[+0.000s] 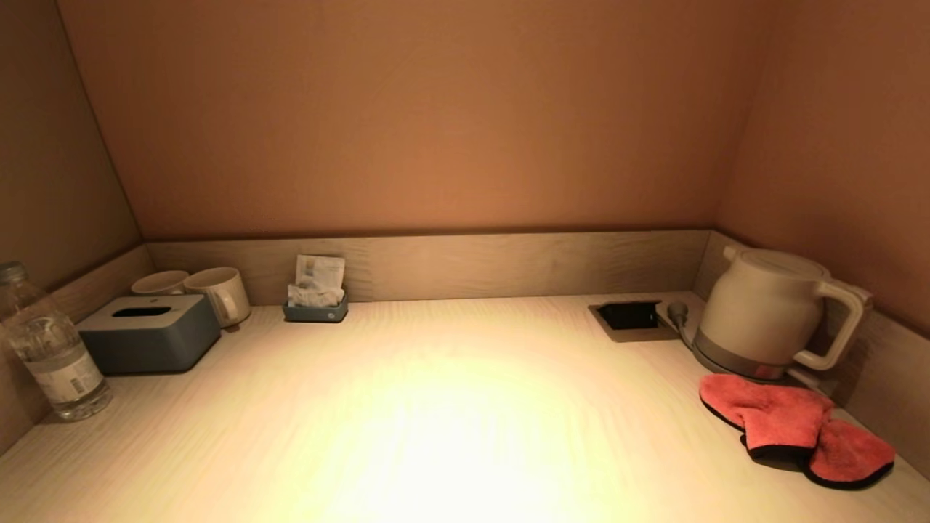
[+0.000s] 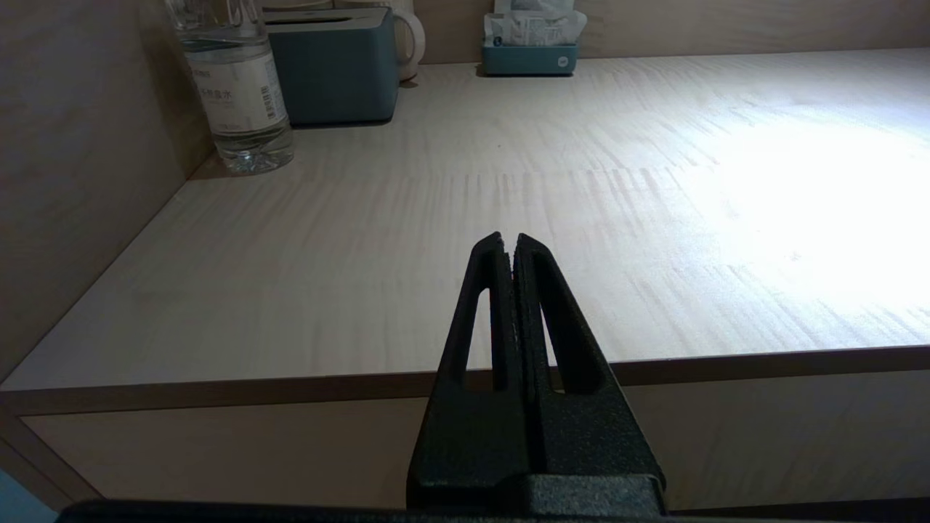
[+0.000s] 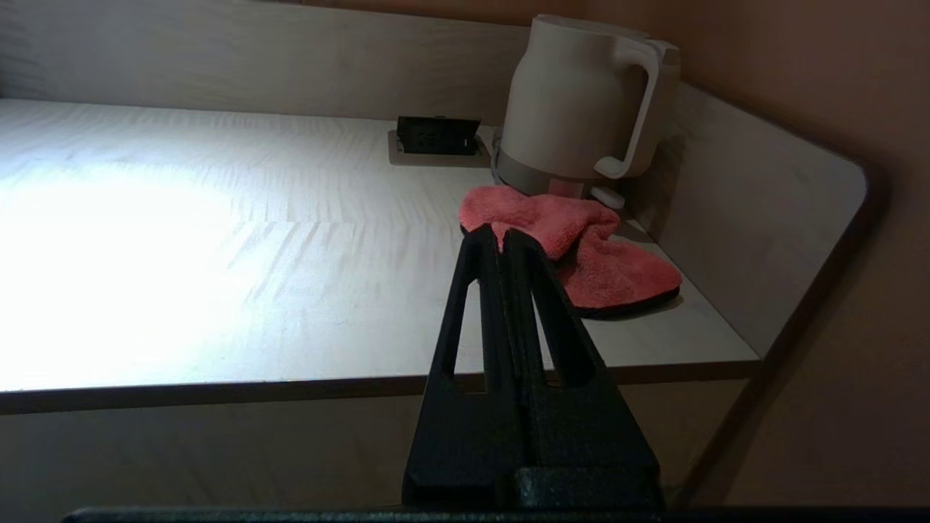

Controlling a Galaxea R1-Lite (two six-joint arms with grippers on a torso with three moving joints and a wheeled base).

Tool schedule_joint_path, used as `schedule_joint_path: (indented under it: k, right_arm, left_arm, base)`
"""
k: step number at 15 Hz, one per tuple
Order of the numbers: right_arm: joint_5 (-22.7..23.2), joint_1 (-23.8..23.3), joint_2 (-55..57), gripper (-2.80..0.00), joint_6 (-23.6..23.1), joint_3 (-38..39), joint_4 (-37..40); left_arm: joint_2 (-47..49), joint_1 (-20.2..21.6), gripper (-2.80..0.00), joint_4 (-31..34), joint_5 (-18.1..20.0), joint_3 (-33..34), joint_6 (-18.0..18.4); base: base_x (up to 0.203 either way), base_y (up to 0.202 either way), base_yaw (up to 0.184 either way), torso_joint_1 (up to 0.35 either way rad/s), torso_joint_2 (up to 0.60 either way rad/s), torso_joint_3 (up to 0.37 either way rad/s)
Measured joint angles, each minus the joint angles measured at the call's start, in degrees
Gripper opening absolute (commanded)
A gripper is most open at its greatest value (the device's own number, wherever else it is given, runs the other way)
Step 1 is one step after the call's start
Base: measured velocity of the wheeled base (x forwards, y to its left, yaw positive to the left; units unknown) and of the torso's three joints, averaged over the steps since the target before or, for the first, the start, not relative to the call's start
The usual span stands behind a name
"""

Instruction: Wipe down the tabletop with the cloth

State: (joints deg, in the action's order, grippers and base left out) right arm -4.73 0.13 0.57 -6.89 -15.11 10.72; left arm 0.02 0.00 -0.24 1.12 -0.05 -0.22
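A pink cloth with a dark edge (image 1: 795,428) lies crumpled on the light wooden tabletop (image 1: 436,407) at the front right, just before the kettle; it also shows in the right wrist view (image 3: 581,250). My right gripper (image 3: 497,234) is shut and empty, held in front of the table's front edge, short of the cloth. My left gripper (image 2: 506,238) is shut and empty, held in front of the table's front edge on the left side. Neither gripper shows in the head view.
A white kettle (image 1: 774,312) stands at the back right by a recessed socket (image 1: 631,317). At the left stand a water bottle (image 1: 51,349), a grey tissue box (image 1: 149,333) and two mugs (image 1: 218,294). A sachet holder (image 1: 316,294) sits at the back. Low walls border three sides.
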Motion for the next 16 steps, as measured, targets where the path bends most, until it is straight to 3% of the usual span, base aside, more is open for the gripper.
schedule_joint_path:
  k: [5,11,16]
  right_arm:
    - [0.1,0.0,-0.3,-2.80,0.0,9.5,-9.0]
    - [0.5,0.0,-0.4,-2.80,0.6,14.6,-17.4]
    - [2.3,0.0,-0.4,-2.80,1.2,15.1,-17.7]
  left_arm:
    - [0.0,0.0,-2.80,0.1,0.0,0.0,0.0]
    - [0.0,0.0,-2.80,0.0,0.0,0.0,0.0]
    - [0.0,0.0,-2.80,0.0,0.0,0.0,0.0]
  base:
    - [0.000,0.000,0.000,0.000,0.00,0.000]
    - [0.000,0.000,0.000,0.000,0.00,0.000]
    - [0.000,0.000,0.000,0.000,0.00,0.000]
